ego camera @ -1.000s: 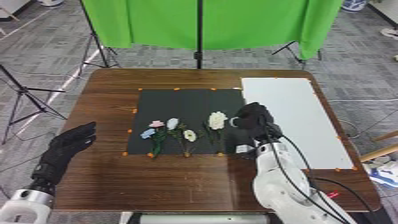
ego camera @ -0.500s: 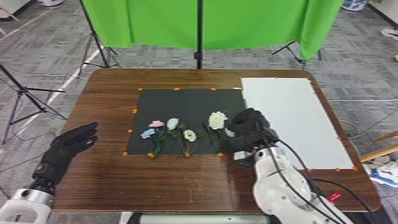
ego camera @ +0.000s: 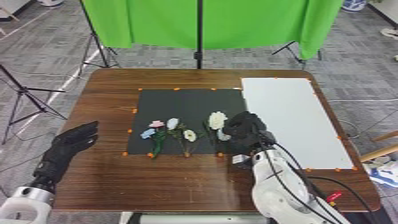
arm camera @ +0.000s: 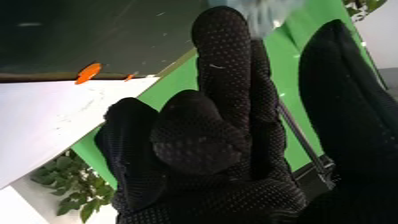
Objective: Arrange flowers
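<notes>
Six flowers, all on or above the black sheet (ego camera: 191, 102) on the brown table (ego camera: 178, 187).
One pale flower (ego camera: 223, 135), in the grasp of the right robot hand (ego camera: 243, 129), with bloom on the left side of the glove; in the right wrist view, bloom by the fingertips, grip on the stem hidden.
One large white flower (ego camera: 217, 120), just left of the same hand.
One cream flower (ego camera: 189, 135), farther left.
One whitish flower (ego camera: 172, 122), one pink flower (ego camera: 157, 123), one blue flower (ego camera: 147, 134), in a close group on the left half of the sheet, stems towards the robot.
One left robot hand (ego camera: 68, 142), relaxed and empty, left of the sheet, well apart from all blooms.
One white sheet (ego camera: 289, 117), right of the black.
</notes>
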Available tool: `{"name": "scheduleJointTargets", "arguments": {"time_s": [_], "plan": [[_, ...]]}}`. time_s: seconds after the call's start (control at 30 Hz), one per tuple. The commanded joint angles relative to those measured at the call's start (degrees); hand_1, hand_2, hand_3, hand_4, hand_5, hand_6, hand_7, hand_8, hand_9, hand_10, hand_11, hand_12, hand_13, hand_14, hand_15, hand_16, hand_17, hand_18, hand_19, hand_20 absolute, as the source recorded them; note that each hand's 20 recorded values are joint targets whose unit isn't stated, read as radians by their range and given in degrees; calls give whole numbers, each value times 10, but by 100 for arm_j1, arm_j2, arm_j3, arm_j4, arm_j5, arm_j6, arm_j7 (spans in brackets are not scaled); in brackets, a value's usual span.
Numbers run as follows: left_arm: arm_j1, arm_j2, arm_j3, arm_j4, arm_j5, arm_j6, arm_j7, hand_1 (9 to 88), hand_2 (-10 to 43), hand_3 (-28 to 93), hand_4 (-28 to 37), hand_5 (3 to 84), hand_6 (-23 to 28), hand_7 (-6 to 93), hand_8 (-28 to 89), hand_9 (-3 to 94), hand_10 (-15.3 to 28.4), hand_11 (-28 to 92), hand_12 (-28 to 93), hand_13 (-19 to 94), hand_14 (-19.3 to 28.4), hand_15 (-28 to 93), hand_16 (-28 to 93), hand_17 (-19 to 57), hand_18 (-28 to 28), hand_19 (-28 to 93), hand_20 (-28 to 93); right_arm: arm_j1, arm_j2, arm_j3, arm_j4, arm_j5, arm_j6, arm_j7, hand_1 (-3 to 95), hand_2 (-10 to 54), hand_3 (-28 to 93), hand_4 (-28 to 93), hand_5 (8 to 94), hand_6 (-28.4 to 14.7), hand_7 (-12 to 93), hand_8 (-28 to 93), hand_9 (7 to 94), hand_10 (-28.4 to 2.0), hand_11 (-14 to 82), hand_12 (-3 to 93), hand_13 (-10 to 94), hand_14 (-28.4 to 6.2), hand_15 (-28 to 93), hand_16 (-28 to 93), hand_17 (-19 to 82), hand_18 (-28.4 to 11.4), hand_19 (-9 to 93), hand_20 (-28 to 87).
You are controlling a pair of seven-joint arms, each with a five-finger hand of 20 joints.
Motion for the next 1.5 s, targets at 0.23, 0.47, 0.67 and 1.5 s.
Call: {"name": "scheduleJointTargets", "arguments": {"time_s": [0.23, 0.47, 0.67, 1.5], "plan": [[13, -26, 12, 35, 42, -67, -59, 340, -88, 670, -113, 409, 12, 121, -63, 347, 110, 141, 134, 297, 161, 147, 39, 46, 149, 116, 212, -48, 229, 111, -30, -156, -222, 89, 375, -95, 664, -180, 704, 6, 204, -98, 824, -121, 391, 283, 864, -44, 653, 359, 595, -173, 932, 584], [49, -48, -26, 7, 47, -69, -79, 341, -87, 668, -113, 408, 11, 122, -63, 346, 109, 141, 135, 296, 161, 146, 39, 46, 149, 115, 210, -133, 460, 221, -193, 86, -439, 80, 358, -95, 660, -166, 715, 5, 202, -99, 831, -127, 392, 285, 866, -46, 653, 357, 595, -174, 932, 584], [65, -61, -47, -5, 39, -78, -90, 341, -87, 668, -112, 407, 11, 121, -63, 345, 108, 140, 135, 294, 161, 144, 40, 45, 149, 115, 210, -280, 693, 340, -447, 467, -749, -85, 339, -95, 657, -153, 727, 3, 197, -99, 836, -135, 390, 285, 867, -51, 651, 358, 594, -177, 932, 585], [-96, -10, 300, -168, -101, 465, 513, 321, -56, 669, -132, 432, 23, 123, -63, 373, 118, 157, 130, 317, 166, 156, 31, 72, 137, 94, 198, -2501, -400, 4060, -728, 6144, -1238, -3926, 161, -12, 717, -148, 547, -23, 128, -76, 550, -172, 89, 189, 486, -177, 191, 281, 220, -184, 378, 375]]}}
